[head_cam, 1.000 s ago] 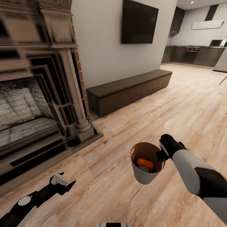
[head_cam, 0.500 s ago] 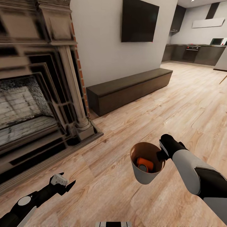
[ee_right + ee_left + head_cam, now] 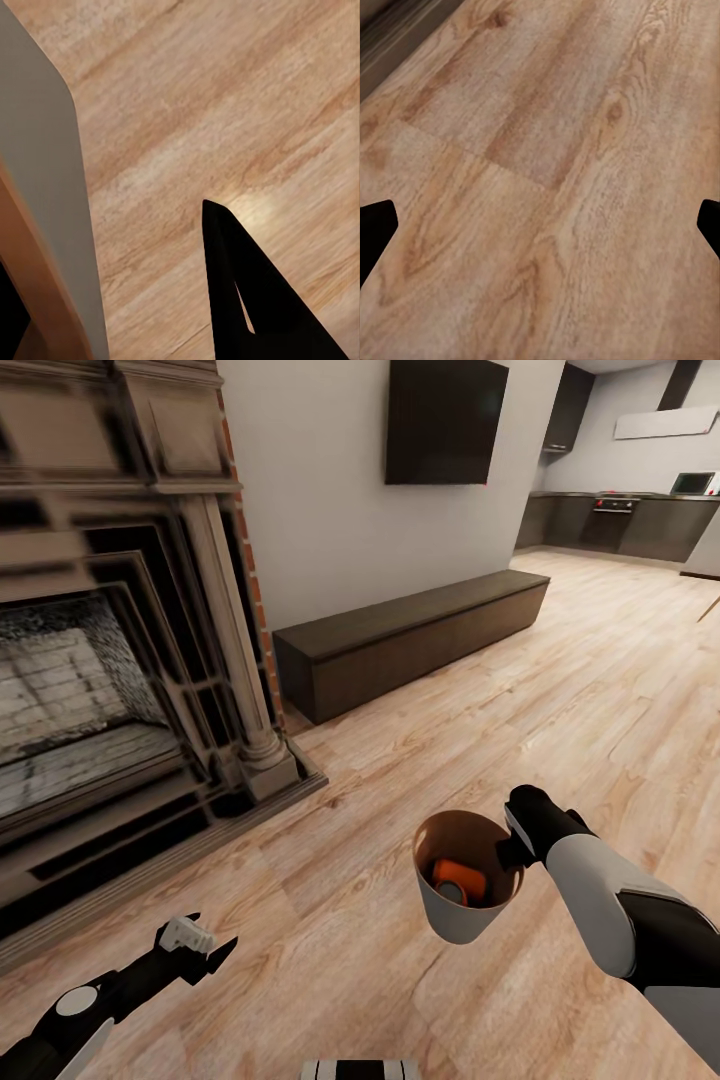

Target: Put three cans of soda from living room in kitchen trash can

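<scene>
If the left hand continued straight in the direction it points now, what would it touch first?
Most likely the wood floor. The left hand is open and empty, and its wrist view looks along the fingers onto bare planks, with nothing between. How far away the floor is cannot be judged.

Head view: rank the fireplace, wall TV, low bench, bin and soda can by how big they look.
1. fireplace
2. low bench
3. wall TV
4. bin
5. soda can
Bench and TV are farther, so apparent size understates them.
</scene>
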### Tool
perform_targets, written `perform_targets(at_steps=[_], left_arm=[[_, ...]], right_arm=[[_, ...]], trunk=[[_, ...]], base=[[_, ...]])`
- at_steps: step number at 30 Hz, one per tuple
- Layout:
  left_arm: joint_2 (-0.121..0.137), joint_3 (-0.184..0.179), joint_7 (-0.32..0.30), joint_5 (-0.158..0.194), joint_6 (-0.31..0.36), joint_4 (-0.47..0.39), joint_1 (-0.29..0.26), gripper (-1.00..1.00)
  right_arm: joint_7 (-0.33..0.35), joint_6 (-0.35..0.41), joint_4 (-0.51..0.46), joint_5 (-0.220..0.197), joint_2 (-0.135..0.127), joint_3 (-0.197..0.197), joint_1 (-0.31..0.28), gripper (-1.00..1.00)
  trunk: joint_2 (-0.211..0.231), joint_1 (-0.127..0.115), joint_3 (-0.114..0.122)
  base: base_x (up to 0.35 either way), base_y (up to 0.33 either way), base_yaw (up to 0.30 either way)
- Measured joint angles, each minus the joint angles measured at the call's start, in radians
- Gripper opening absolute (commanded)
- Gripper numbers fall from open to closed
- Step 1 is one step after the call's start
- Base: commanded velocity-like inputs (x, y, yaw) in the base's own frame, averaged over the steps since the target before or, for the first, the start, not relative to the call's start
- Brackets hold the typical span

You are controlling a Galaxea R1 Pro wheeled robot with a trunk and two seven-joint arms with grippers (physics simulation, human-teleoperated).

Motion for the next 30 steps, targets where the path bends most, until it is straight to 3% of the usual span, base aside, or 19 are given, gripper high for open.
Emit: perform_targets(at_steps=[6, 30], left_arm=[[0.000, -0.001, 0.003, 0.000, 0.000, 0.001, 0.000, 1.00], [0.000, -0.002, 0.005, -0.001, -0.001, 0.002, 0.000, 1.00]], right_arm=[[0.000, 0.000, 0.000, 0.000, 0.000, 0.000, 0.000, -1.00], [0.000, 0.000, 0.000, -0.001, 0.000, 0.001, 0.000, -1.00]], trunk=[[-0.001, 0.002, -0.019], [-0.002, 0.004, -0.035]], base=[[0.000, 0.000, 0.000], [0.000, 0.000, 0.000]])
